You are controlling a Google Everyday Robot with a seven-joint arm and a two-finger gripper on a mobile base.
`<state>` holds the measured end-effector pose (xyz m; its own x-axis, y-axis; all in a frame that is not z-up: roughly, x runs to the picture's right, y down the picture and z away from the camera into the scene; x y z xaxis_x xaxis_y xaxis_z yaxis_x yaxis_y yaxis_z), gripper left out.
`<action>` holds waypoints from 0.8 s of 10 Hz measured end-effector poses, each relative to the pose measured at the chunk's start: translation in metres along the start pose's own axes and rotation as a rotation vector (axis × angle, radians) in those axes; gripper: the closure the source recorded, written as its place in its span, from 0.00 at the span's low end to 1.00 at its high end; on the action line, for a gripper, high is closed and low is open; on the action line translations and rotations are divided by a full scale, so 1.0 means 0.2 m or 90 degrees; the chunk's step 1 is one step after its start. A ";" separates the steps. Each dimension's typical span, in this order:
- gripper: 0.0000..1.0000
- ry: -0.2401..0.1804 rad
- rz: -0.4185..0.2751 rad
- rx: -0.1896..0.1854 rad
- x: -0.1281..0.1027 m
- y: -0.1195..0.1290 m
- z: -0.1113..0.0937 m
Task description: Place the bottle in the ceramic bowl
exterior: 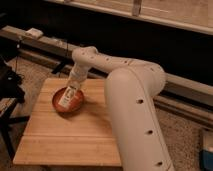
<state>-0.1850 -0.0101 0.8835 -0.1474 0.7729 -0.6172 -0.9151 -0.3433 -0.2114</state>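
Observation:
The slim bottle with a whitish label lies tilted over the middle of the shallow orange-red ceramic bowl, its lower end inside the bowl. My gripper hangs from the white arm just above the bowl's far rim and is opening at the bottle's upper end. I cannot tell whether the bottle touches the bowl's floor. The bowl sits on the left far part of the wooden table.
A dark chair-like object stands left of the table. A long ledge with a small white device runs behind. My thick white arm covers the table's right side. A pale blue object lies on the floor at right.

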 end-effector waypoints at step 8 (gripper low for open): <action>0.20 -0.064 0.029 -0.001 0.00 0.01 0.03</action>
<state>-0.1888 -0.0075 0.8869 -0.2263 0.8056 -0.5475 -0.9059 -0.3807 -0.1858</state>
